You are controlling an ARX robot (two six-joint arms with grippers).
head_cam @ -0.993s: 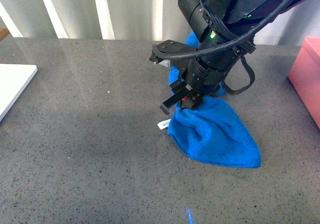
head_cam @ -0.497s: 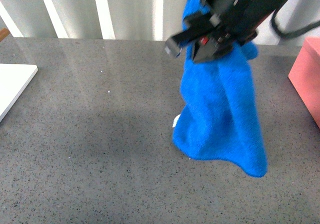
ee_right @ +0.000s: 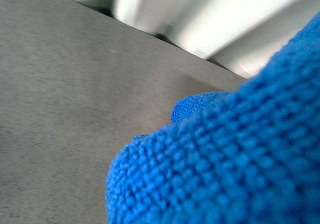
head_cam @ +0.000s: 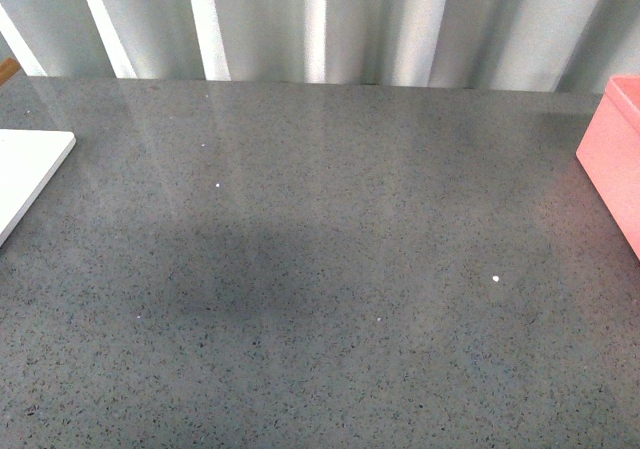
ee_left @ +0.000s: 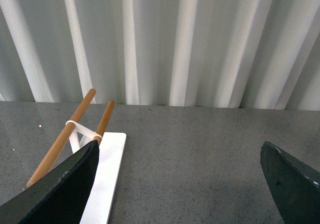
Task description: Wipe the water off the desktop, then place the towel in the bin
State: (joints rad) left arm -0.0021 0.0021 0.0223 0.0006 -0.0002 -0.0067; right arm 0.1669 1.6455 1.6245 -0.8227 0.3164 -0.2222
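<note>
The dark-grey speckled desktop (head_cam: pixel 300 269) fills the front view, and neither arm nor the towel shows there. The salmon-pink bin (head_cam: pixel 615 159) stands at the right edge. In the right wrist view the bright blue towel (ee_right: pixel 225 169) fills most of the picture close to the camera, held above the desktop (ee_right: pixel 60 99); it hides the right gripper's fingers, which are shut on it. My left gripper (ee_left: pixel 180 184) is open and empty over the desktop (ee_left: pixel 190 149), its dark fingers (ee_left: pixel 60 189) wide apart.
A flat white board (head_cam: pixel 25 174) lies at the left edge; it also shows in the left wrist view (ee_left: pixel 107 169) with a rack of two wooden rods (ee_left: pixel 65 134) on it. A ribbed white wall (head_cam: pixel 320 19) runs behind the desktop. A few tiny white specks (head_cam: pixel 495 278) lie on the surface.
The right arm has lifted the towel off the desktop and carried it up out of the front view. The spot where the towel lay is now bare.
</note>
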